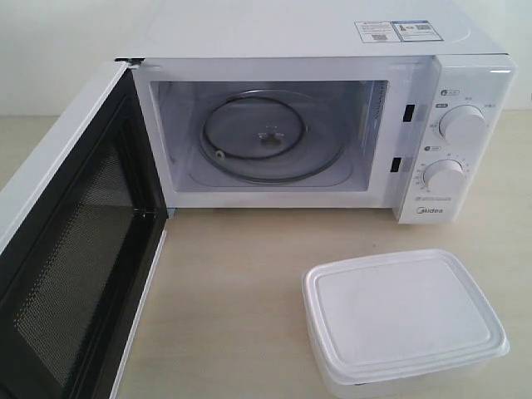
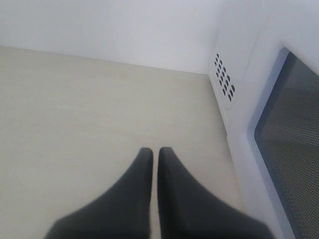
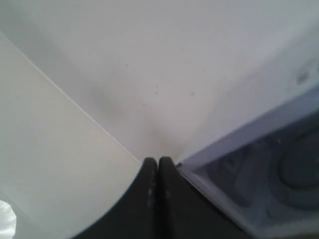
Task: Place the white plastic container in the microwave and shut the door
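Note:
The white plastic container (image 1: 403, 320) sits lidded on the table in front of the microwave's right side. The microwave (image 1: 291, 33) stands at the back with its cavity showing the glass turntable (image 1: 270, 137). Its door (image 1: 75, 274) is swung wide open to the left, black mesh inner face showing. No gripper appears in the exterior view. In the left wrist view, my left gripper (image 2: 155, 152) hangs over bare table beside the door (image 2: 291, 149), fingers nearly touching and empty. My right gripper (image 3: 157, 162) is shut on nothing, next to a corner of the microwave (image 3: 259, 174).
Two round dials (image 1: 462, 125) sit on the microwave's right panel. Vent holes (image 2: 224, 79) mark the microwave's side wall. A pale wall runs behind the light wooden table (image 1: 233, 291).

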{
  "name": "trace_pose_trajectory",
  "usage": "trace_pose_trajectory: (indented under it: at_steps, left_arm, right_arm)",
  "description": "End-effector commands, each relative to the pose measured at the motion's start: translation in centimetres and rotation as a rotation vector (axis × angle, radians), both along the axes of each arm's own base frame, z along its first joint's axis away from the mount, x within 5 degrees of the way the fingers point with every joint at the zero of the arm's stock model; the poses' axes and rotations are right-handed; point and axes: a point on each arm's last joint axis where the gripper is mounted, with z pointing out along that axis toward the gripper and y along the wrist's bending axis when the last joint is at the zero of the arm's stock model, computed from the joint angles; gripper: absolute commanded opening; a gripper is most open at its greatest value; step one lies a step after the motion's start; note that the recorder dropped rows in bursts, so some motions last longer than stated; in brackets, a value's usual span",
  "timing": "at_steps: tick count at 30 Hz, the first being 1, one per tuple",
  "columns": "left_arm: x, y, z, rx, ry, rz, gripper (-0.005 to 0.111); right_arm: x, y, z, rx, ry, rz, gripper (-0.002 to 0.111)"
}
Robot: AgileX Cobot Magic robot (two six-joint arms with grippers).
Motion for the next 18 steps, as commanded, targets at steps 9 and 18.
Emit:
trace_pose_trajectory:
  at_steps: [9,18]
  left_arm:
    - [0.0,0.0,-0.1,-0.008,-0.001,-0.007,0.004]
    - [0.0,0.0,-0.1,-0.008,-0.001,-0.007,0.004]
  right_arm:
    - [-0.3,-0.8,-6.8,0.155,0.453,-0.068,0.000]
    - [2.0,-0.2,-5.9,0.101,0.512,-0.049,0.000]
